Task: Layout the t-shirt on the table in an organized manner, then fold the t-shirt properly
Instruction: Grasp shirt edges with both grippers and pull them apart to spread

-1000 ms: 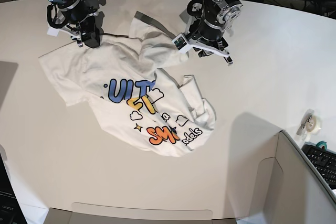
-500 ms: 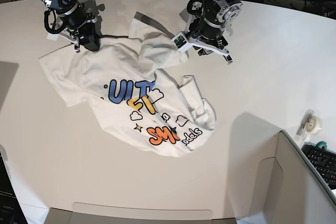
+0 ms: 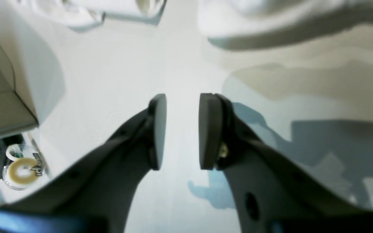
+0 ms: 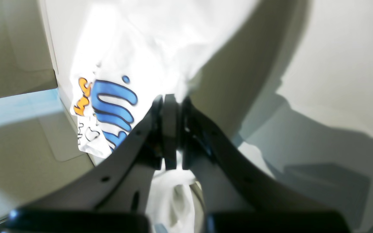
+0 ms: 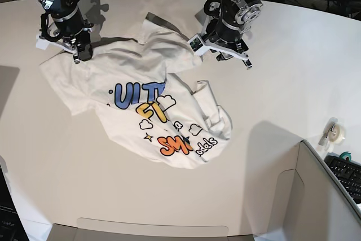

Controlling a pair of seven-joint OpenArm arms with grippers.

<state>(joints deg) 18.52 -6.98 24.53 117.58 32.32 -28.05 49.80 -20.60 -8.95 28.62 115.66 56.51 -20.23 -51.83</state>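
The right gripper (image 4: 173,129) is pinched shut on a fold of the t-shirt (image 5: 152,103), white cloth bunching out above and below its dark curved fingers (image 4: 170,123); in the base view that gripper (image 5: 82,56) sits on the shirt's far left corner. The left gripper (image 3: 182,131) stands parted with bare table showing between its flat oval pads (image 3: 209,129), holding nothing; in the base view it (image 5: 223,53) hangs just beside the rumpled upper edge of the shirt. The shirt lies crumpled near the middle of the table (image 5: 293,66), one side spread toward the left, the other folded over itself in soft ridges, a grey neck band turned up at the top. The cloth is matte white and creased; the tabletop is smooth, pale and broad with a curved far edge. On the shirt the print reads "ULT" in blue, partly hidden yellow letters below, orange "SM", and small dark script ending in "dels", with white clouds and a small star. A grey box-like bin (image 5: 333,196) stands at the lower right, with a roll of tape (image 5: 336,134) and the corner of a black keyboard (image 5: 348,174) beside it. Dark cables run behind the table.
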